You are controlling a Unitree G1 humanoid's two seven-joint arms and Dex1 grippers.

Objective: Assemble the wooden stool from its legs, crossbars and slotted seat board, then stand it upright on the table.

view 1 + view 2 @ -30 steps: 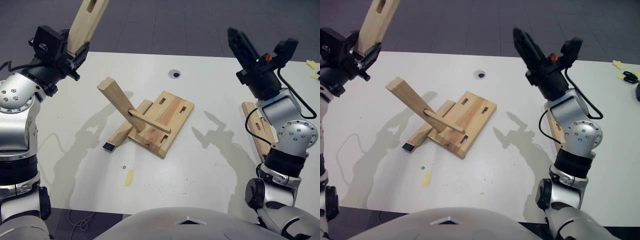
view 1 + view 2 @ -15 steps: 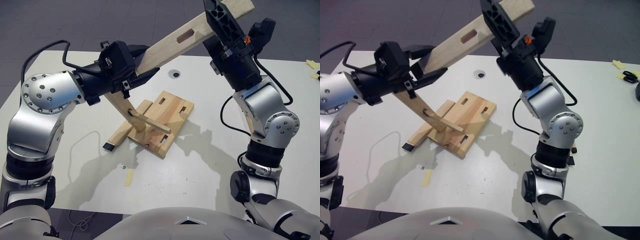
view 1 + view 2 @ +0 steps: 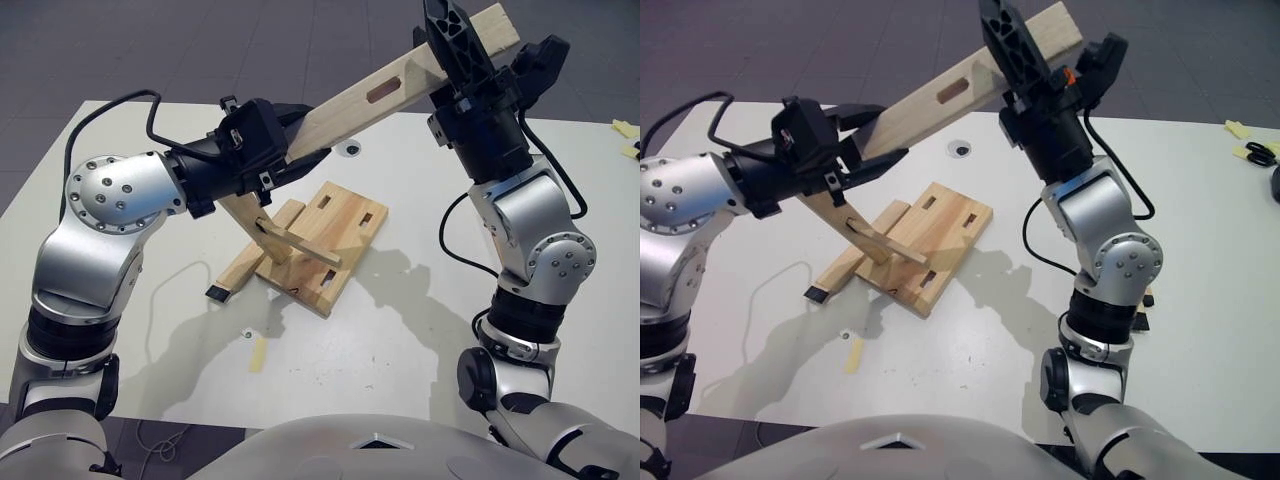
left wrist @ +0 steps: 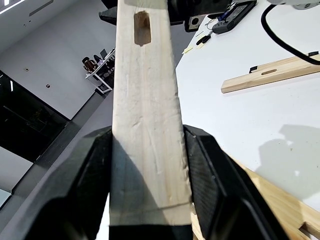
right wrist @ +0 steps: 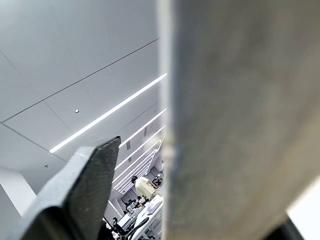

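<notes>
Grips the lower end of a long leg point(image 3: 345, 108) in the left claw point(image 3: 292, 140), clamped flat between both fingers point(image 4: 90, 170). Meets the same leg's high far end with the right claw point(image 3: 452, 50); cannot tell whether closed on the wood or merely set around it. Carries the leg slanted in the air, rising from left to far right, above the half-built stool in mid-desk point(image 3: 400, 340). Shows the seat board point(image 3: 340, 225) lying flat below, with a tilted leg point(image 3: 245, 210) standing at its left edge, a crossbar point(image 3: 305, 245) poking from that leg toward the near right, and another leg point(image 3: 240, 270) lying just left of the board. Has a spare leg point(image 4: 272, 74) flat on the desk, well apart. Looks like mid-assembly, bringing a further leg to the joint. Calls next for closing the right claw on the leg and opening the left to hand it over.
</notes>
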